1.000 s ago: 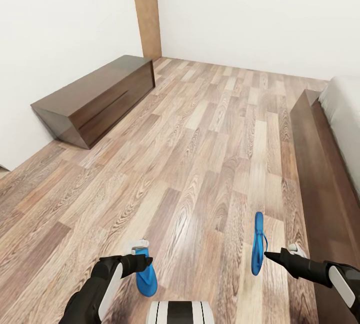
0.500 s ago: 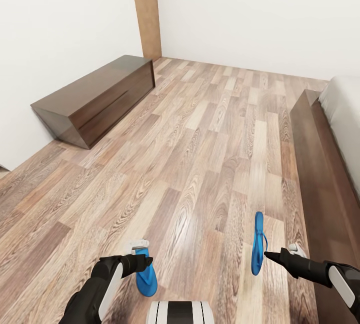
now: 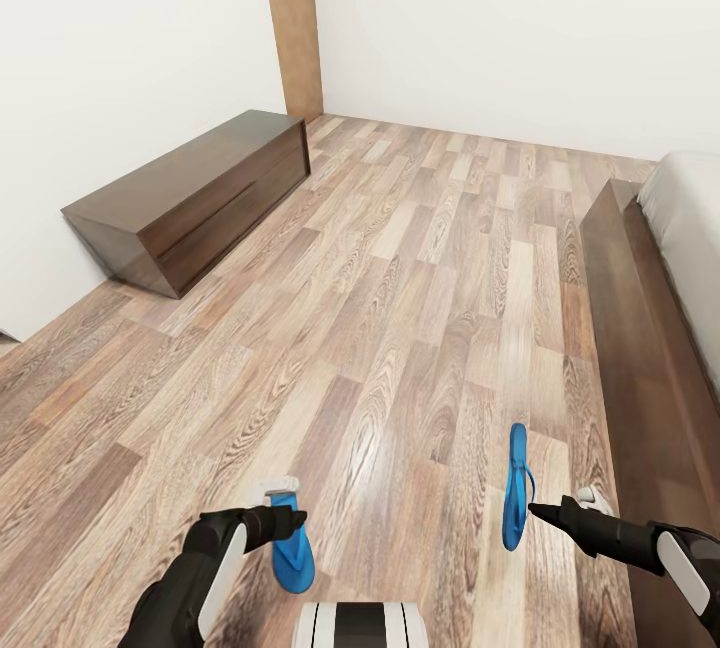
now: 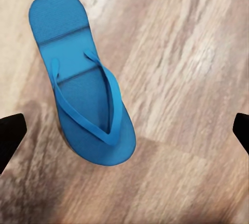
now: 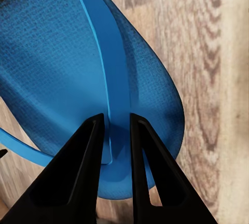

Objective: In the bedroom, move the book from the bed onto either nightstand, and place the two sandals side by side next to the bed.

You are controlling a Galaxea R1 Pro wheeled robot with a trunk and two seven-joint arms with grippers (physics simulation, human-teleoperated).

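Right claw (image 5: 116, 130) pinching sandal strap (image 5: 106, 73), bed frame (image 3: 640, 348) beside, bench (image 3: 190, 193) far left

Head camera high, looking down over floor (image 3: 400, 278); wrist cameras close above sandals seen there too.

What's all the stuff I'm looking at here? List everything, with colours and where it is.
sandal held on edge: one, bright blue, near the bed frame, its strap pinched by the right arm's fingers.
sandal lying flat: one, bright blue, on the floor under the left arm's fingers.
bench: one, dark brown, long and low, against the left wall.
bed: one, off-white mattress on a dark brown frame, at the right edge.
door post: one, tan wood, in the far corner.
floor: light-brown planks.
walls: white.
left gripper: black, fingers spread wide.
right gripper: black, fingers closed on the strap.
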